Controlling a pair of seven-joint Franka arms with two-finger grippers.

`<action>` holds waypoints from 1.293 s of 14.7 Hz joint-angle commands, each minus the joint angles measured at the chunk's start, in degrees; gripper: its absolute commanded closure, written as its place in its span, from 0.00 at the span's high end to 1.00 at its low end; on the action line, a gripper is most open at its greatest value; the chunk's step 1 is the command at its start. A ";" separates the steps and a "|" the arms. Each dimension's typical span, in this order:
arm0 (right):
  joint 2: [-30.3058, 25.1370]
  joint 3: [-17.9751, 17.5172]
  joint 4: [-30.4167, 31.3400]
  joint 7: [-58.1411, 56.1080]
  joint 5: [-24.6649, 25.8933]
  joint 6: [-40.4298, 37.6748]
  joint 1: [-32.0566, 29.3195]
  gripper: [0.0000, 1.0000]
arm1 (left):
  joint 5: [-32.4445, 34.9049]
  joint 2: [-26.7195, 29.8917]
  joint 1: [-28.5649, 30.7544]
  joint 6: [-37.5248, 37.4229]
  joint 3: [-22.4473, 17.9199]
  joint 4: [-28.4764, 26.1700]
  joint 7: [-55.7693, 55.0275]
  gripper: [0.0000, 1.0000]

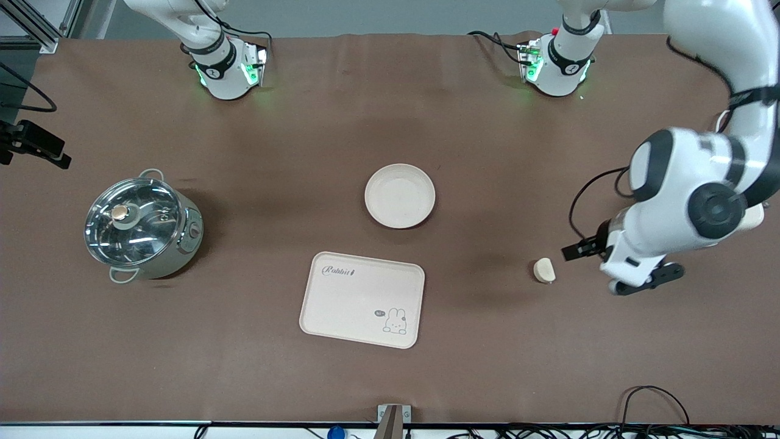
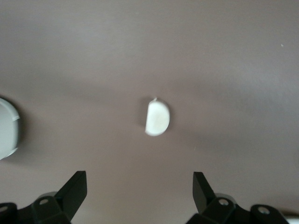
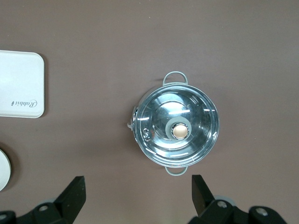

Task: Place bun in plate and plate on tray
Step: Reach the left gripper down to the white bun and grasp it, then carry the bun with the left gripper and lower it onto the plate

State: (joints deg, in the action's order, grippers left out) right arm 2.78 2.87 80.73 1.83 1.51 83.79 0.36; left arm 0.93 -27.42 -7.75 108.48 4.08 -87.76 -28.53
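Observation:
The bun (image 1: 544,270) lies on the brown table toward the left arm's end, apart from the dishes. My left gripper (image 1: 635,275) hangs over the table just beside it. In the left wrist view the gripper (image 2: 140,191) is open and empty, with the bun (image 2: 156,117) lying ahead of the fingertips. The round plate (image 1: 400,196) sits empty mid-table. The Rabbit tray (image 1: 362,299) lies empty, nearer the front camera than the plate. My right gripper (image 3: 138,196) is open and empty high over the pot; its fingers show at the left edge of the front view.
A steel pot with a glass lid (image 1: 141,227) stands toward the right arm's end; it also shows in the right wrist view (image 3: 176,126), with a tray corner (image 3: 21,84) and the plate's edge (image 3: 3,170). Cables lie along the table's front edge.

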 commanded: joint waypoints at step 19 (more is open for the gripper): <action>-0.05 -0.05 -0.04 0.89 0.60 -0.30 -0.19 1.00 | -1.28 -12.92 -0.34 20.81 0.67 -7.95 -0.38 0.22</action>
State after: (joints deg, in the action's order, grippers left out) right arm 2.79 2.93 80.74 1.84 1.51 83.78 0.36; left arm 0.49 -40.29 -7.74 128.89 4.51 -95.79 -28.68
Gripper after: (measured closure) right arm 0.000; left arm 0.714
